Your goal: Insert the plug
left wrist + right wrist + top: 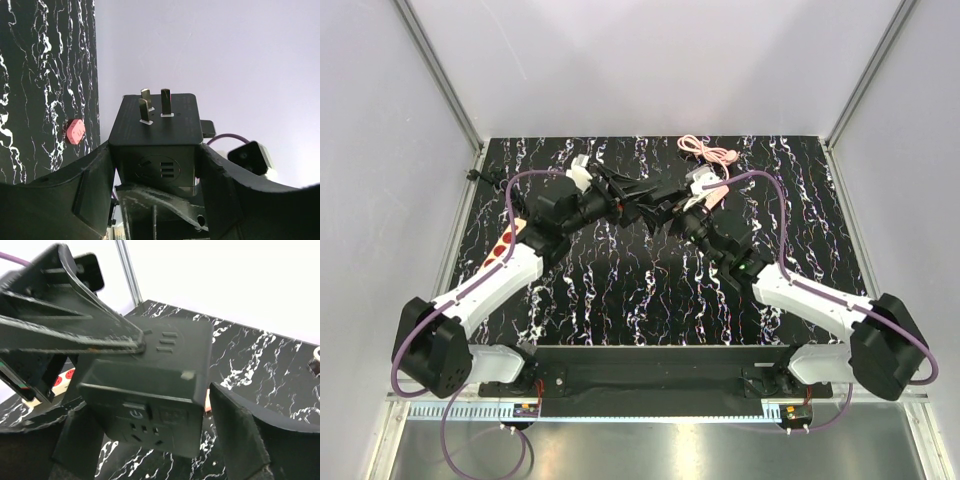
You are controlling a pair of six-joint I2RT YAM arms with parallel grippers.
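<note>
We see both arms reaching forward and bent toward each other, meeting above the far half of the black marbled table (620, 300), between pale walls (650, 60). The left gripper (155, 165) is clenched on a black adapter block (155, 122) with three metal pins (165, 101), and the right gripper (150, 440) stands released, one finger on each side of this same block. The plug (76, 131), small and pink, lies free on the table beyond the grippers, touching neither.

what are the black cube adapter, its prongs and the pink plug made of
The black cube adapter looks like matte moulded plastic: dull surface, crisp edges. Its prongs are bare metal, brassy in sheen. The pink plug is probably plastic too, but too small to be sure.
</note>
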